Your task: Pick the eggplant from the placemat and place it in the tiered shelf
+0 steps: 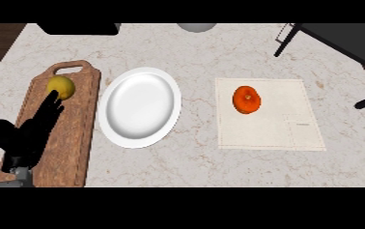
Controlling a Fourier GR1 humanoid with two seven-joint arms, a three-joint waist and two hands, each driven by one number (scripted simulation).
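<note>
On the pale placemat (271,126), right of centre, lies a round orange-red fruit (246,99), the eggplant. The black frame of the tiered shelf (285,38) comes in at the top right corner, and a small black piece (360,104) at the right edge may be one of its feet. My left hand (32,131) rests at the lower left over the wooden cutting board (75,126). Its fingers are straight and point up toward a yellow lemon (61,86). It holds nothing. My right hand does not show.
A white plate (139,107) lies between the cutting board and the placemat. A grey rounded object (196,26) and a dark block (78,28) sit at the counter's far edge. Marbled counter surrounds everything.
</note>
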